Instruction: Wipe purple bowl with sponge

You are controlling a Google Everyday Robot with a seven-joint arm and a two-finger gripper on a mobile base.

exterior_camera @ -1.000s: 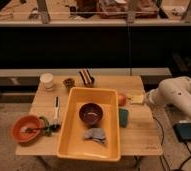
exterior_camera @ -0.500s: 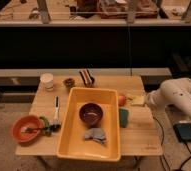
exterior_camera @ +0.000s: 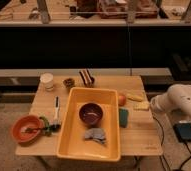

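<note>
The purple bowl (exterior_camera: pixel 91 113) sits inside the yellow tub (exterior_camera: pixel 71 145), in its back half, with a pale smear on its base. The teal sponge (exterior_camera: pixel 124 117) lies flat on the table just right of the tub's rim. My white arm reaches in from the right. Its gripper (exterior_camera: pixel 153 104) hovers at the table's right edge, to the right of the sponge and apart from it. The gripper is open and holds nothing.
A grey-blue rag (exterior_camera: pixel 95 135) lies in the tub in front of the bowl. An orange-red bowl (exterior_camera: pixel 26 129) sits at the left front. A white cup (exterior_camera: pixel 47 81) and a small brown cup (exterior_camera: pixel 68 82) stand at the back. An orange fruit (exterior_camera: pixel 121 99) and a yellow piece (exterior_camera: pixel 138 101) lie near the gripper.
The arm has shifted only a little at the table's right edge. Nothing on the table has moved.
</note>
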